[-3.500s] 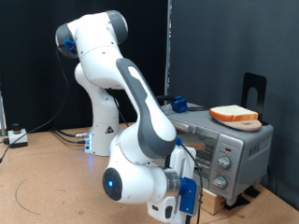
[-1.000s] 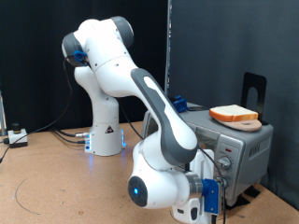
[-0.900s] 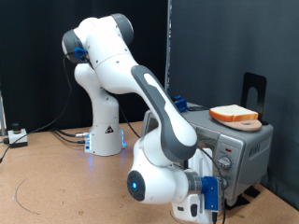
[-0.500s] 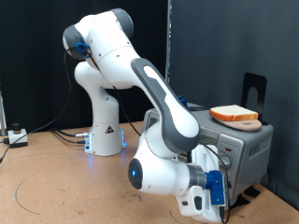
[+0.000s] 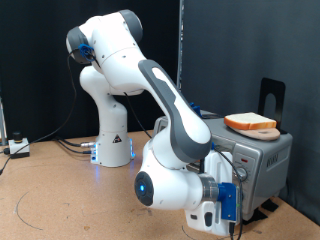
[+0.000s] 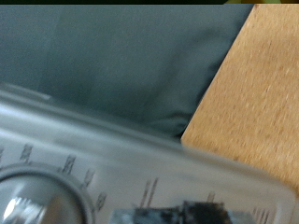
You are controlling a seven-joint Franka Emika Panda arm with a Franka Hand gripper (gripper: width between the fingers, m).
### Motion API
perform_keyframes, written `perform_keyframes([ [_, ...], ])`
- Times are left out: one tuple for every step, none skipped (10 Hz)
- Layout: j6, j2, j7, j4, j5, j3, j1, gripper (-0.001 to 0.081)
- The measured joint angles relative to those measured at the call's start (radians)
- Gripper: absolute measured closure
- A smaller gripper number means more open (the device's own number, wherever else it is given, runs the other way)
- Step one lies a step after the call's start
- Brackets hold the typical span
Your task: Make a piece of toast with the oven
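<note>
Square slice of toast (image 5: 250, 123), pale cream face and orange-tan crust, lying flat on the roof of the oven (image 5: 262, 160) at right of centre in the exterior view. Small, boxy, silver, standing on the wooden table at the frame's right edge, control panel with stacked knobs facing the camera at lower right. Front largely blocked by the robot arm; door state hidden. In the wrist view, a blurred silver oven panel (image 6: 140, 168) with a dial scale, the grey curtain and the wooden table top.

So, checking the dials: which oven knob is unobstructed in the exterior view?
The topmost knob, just above the gripper; the lower ones are hidden behind it.
</note>
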Motion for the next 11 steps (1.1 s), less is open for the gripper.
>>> perform_keyframes([
  [-0.05,0.002,0.041,0.012,-0.028,-0.013,0.0,0.0806],
  [-0.094,0.005,0.07,0.023,-0.052,-0.025,-0.001,0.0694],
  [-0.123,0.007,0.083,0.029,-0.07,-0.036,-0.001,0.0527],
  [-0.135,0.009,0.094,0.029,-0.08,-0.045,-0.001,0.0527],
  [-0.14,0.013,0.1,0.027,-0.087,-0.052,0.0,0.0342],
  [-0.141,0.017,0.1,0.022,-0.088,-0.056,0.001,0.0342],
  [-0.141,0.026,0.1,0.019,-0.088,-0.057,0.002,0.0141],
  [-0.141,0.036,0.101,0.018,-0.086,-0.056,0.007,0.0044],
  [-0.141,0.042,0.101,0.014,-0.082,-0.054,0.013,0.0044],
  [-0.14,0.043,0.101,0.008,-0.076,-0.05,0.019,0.0008],
  [-0.138,0.044,0.101,0.005,-0.072,-0.048,0.025,0.0008],
])
